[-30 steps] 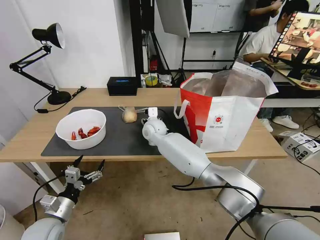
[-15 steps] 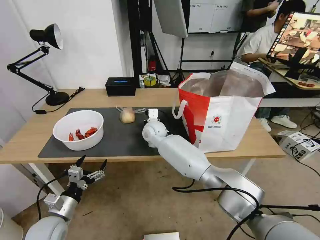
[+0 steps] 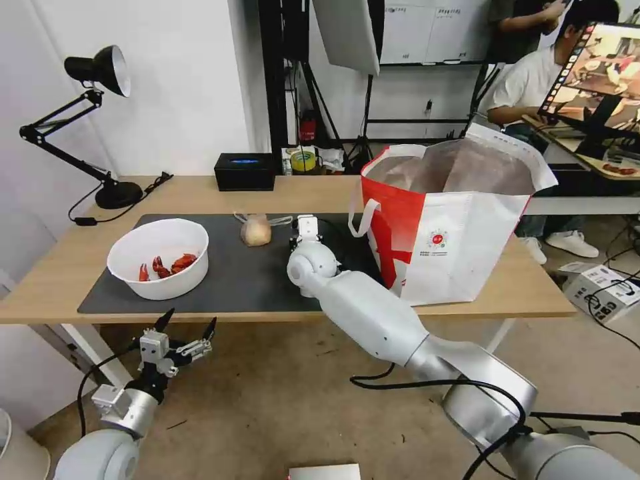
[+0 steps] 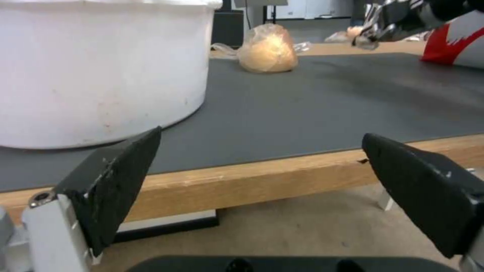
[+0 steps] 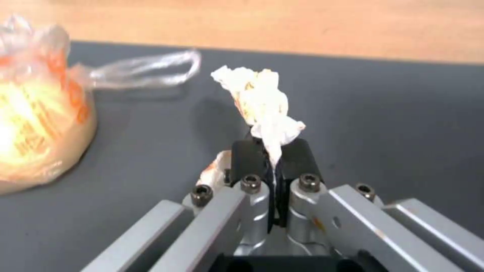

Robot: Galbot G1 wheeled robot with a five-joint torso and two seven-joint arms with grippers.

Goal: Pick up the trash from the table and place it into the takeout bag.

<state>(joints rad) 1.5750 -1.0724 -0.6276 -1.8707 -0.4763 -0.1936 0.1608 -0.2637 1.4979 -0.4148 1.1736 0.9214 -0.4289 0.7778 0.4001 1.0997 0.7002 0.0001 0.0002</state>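
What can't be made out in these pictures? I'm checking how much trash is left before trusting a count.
- Takeout bag, head view: its walls hide the inside; contents unknown.
- Right pincer: in the head view the arm's own wrist hides it; the right wrist view shows it shut on the crumpled tissue.
- White bowl, left wrist view: top edge cuts off the rim; contents hidden.
- Knotted bag, right wrist view: cut off by the edge, overexposed.

Left gripper [image 4: 262, 189]: held open below the table [image 4: 282, 170] front edge.
Bowl [image 4: 96, 68]: set on the mat [image 4: 328, 105], near that edge.
Knotted bag [image 4: 266, 48]: seen farther back.
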